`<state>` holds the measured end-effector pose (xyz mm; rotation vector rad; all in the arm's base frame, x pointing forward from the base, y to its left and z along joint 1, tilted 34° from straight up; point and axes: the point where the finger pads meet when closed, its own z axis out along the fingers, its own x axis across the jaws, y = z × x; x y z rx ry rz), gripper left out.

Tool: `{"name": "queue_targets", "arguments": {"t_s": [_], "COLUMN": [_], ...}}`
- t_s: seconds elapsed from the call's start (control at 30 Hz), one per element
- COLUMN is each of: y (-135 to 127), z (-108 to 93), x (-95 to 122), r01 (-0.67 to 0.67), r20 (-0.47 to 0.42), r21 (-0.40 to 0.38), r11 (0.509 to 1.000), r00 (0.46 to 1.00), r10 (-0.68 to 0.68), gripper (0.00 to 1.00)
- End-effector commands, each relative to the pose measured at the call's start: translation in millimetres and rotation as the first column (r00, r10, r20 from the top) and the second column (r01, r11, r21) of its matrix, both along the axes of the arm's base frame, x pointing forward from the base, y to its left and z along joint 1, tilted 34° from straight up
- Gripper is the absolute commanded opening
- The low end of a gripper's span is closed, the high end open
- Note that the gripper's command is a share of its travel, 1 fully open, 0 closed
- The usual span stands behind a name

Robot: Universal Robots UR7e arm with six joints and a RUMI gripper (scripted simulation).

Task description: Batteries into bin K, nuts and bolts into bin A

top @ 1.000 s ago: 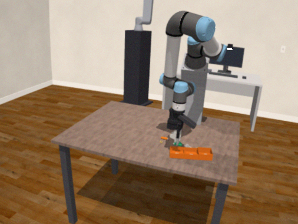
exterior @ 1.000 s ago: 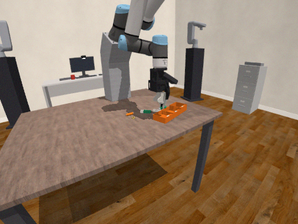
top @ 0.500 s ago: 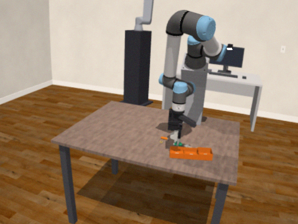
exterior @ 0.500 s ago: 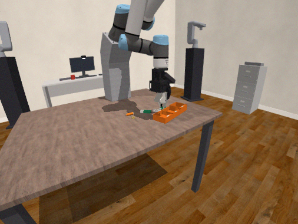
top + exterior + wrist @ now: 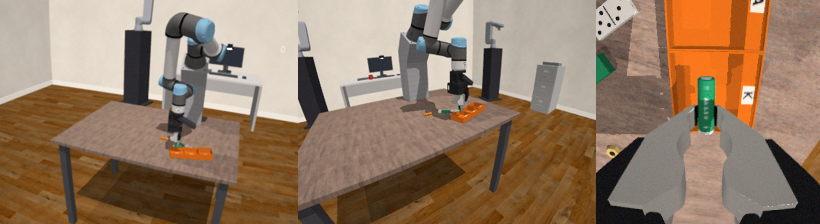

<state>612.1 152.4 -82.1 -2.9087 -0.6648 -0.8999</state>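
Battery (image 5: 706, 104), green and cylindrical, is pinched low on its body between the tips of the gripper (image 5: 706, 120), with most of its length sticking out past the fingers. In the wrist view it hangs over the compartment of the orange bin (image 5: 676, 75) whose right wall carries the K label (image 5: 748, 94); the next compartment, farther along, bears the A label (image 5: 757, 5).

The risks, as I judge them: the hold is near one end, so the battery could pivot or slip during any further travel. Released from height, it could bounce off the divider into the A compartment or out over the wall. Descending too far could press the bin and tip it.

On the table (image 5: 118, 129) left of the bin lie a domino (image 5: 613, 16), a green block (image 5: 603, 67) and a small yellowish nut (image 5: 612, 149), well apart from the drop.
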Motion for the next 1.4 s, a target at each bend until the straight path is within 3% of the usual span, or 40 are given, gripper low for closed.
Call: {"name": "queue_targets", "arguments": {"t_s": [0.0, 0.47, 0.9, 0.93, 1.37], "y": [1, 5, 5, 5, 5], "z": [-3, -27, -27, -27, -27], "x": [3, 18, 18, 18, 18], "r01": [0.000, 0.000, 0.000, 0.000, 0.000], "r20": [0.001, 0.001, 0.001, 0.001, 0.001], "r21": [0.000, 0.000, 0.000, 0.000, 0.000], "r11": [1.000, 1.000, 1.000, 1.000, 1.000], "r00": [1.000, 1.000, 1.000, 1.000, 1.000], "r10": [0.000, 0.000, 0.000, 0.000, 0.000], "gripper": [0.00, 0.00, 0.00, 0.17, 0.17]}}
